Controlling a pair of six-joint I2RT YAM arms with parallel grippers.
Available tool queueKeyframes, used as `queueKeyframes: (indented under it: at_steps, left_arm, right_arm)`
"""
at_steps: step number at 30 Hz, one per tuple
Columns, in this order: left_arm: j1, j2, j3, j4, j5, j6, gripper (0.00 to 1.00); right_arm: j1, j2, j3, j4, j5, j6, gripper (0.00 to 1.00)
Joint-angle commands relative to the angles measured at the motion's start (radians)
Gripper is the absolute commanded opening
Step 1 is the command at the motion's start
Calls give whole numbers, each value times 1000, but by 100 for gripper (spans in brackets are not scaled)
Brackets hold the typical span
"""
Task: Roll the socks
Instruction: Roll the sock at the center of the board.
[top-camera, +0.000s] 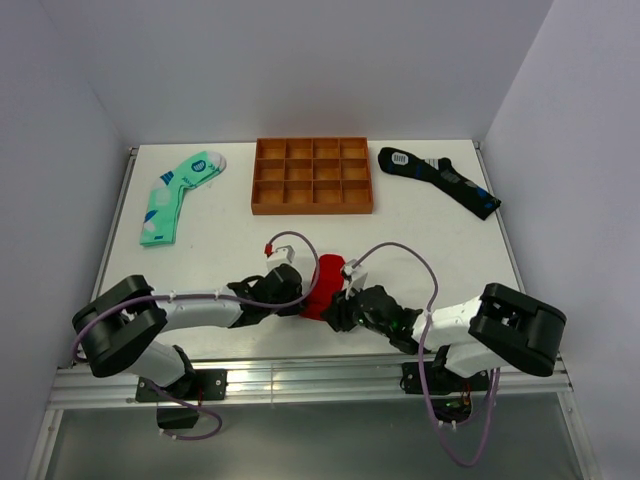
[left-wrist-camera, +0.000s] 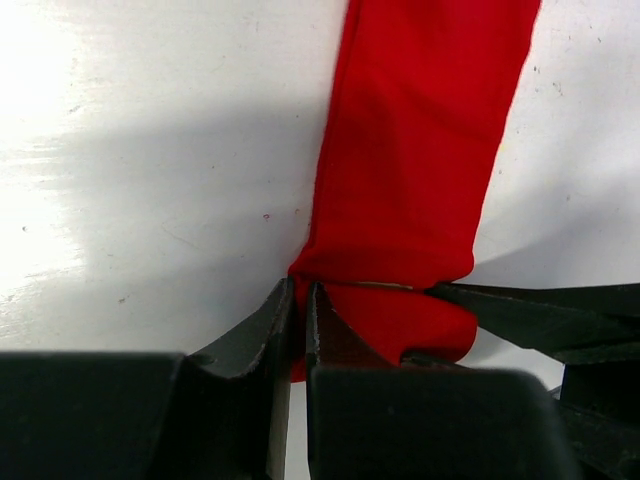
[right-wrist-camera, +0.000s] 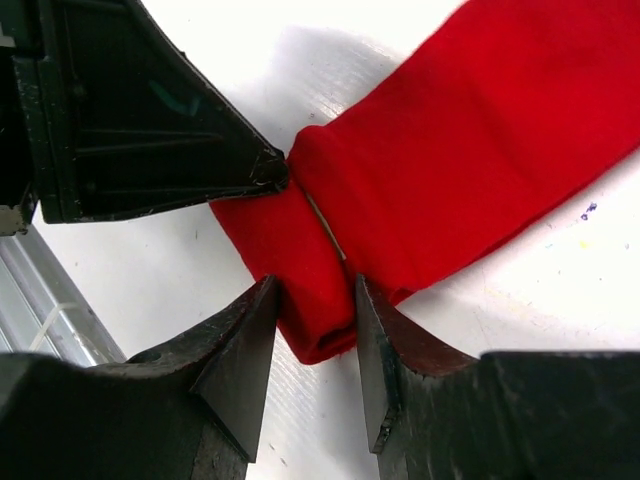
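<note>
Table (top-camera: 420, 240) is white, closed by walls (top-camera: 300, 60) at left, back & right. The near edge has a metal rail (top-camera: 300, 372) where both arm bases sit. Back row, from left:
- mint-green sock (top-camera: 178, 197), flat, near the left edge
- orange tray (top-camera: 312, 209) w/ compartments, in the middle
- black sock (top-camera: 440, 180) w/ blue patches, near the right edge

Btw. this row and the arms, bare table shows on both sides, so the open room is left & right of centre. At centre front it is tight, because both grippers meet there, tip close to tip.

Red sock (top-camera: 328, 278) lies at centre front, near the rail, well apart from the tray & the other socks. Its near end is folded over onto itself. The rest goes flat away toward the tray.

Left gripper (left-wrist-camera: 300, 305): jaws almost together, only a thin slit, w/ the left corner of the folded red fabric pinched in it. It is low, close to the table.

Right gripper (right-wrist-camera: 312, 300): jaws well apart, w/ the other corner of the fold sitting btw. them. Both inner faces touch the fabric, and it is closing on the fold from two sides. A bit of the fold sticks out toward the wrist camera. In the left wrist view one of its fingers lies along the fold's right side. The two grippers are just beside each other, and I cannot tell if they touch.
</note>
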Motion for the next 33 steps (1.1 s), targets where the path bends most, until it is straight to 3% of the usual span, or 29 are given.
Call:
queueKeyframes:
  at_steps: [1, 6, 11, 13, 15, 19, 22, 33]
  left_arm:
    - [7, 38, 6, -77, -2, 31, 0]
    - [10, 41, 9, -76, 3, 22, 0]
    - [12, 15, -5, -68, -11, 8, 0]
    - [15, -5, -14, -56, -8, 4, 2]
    - [23, -32, -28, -48, -8, 2, 7]
    - [55, -94, -54, 37, 1, 14, 32]
    - [87, -117, -45, 61, 13, 47, 41]
    - [161, 41, 72, 278, 189, 241, 46]
  right_arm:
    - [31, -13, -13, 23, 59, 17, 44]
    - [61, 13, -13, 16, 102, 37, 40]
    - [62, 32, -8, -58, 151, 104, 6]
    - [62, 22, -10, -72, 156, 126, 0]
    - [62, 7, -14, -96, 157, 140, 0]
    - [62, -2, -7, -152, 151, 169, 0]
    - [62, 4, 12, -198, 154, 184, 0]
    - [64, 19, 35, -242, 98, 207, 0]
